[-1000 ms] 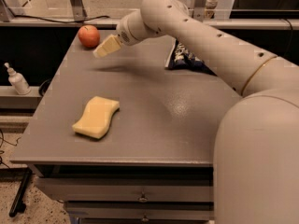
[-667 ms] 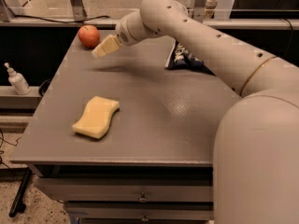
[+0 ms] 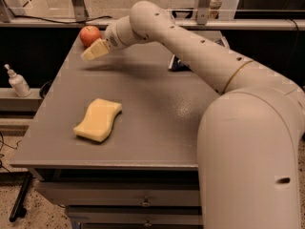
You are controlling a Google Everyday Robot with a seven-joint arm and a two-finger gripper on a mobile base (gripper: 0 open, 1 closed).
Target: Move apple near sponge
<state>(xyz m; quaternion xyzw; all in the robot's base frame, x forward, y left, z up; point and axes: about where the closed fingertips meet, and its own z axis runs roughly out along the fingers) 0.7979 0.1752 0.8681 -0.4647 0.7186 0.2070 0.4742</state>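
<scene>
the apple [image 3: 90, 35] sits at the far left corner of the grey table [image 3: 157, 128], close to the far edge. the gripper [image 3: 88, 54] hangs just in front of it and slightly below it in the view, over the far left part of the surface, its pale tip pointing toward the left edge. it is not holding the apple, though no gap shows between the two. from this side-on angle it cannot be told whether the gripper is spread or closed. a soft shadow lies on the table under it.

the sponge [image 3: 98, 119] lies flat near the front left corner, well apart from the apple, its long side running from the front edge toward the middle.

the arm [image 3: 190, 46] reaches in from the right, crossing over the far half of the table. a dark bag [image 3: 174, 63] lies near the far edge, toward the right corner, mostly hidden behind the arm.

beyond the left edge, lower than the tabletop, a small white bottle [image 3: 16, 81] stands on a ledge. drawers [image 3: 143, 202] show under the front edge.
</scene>
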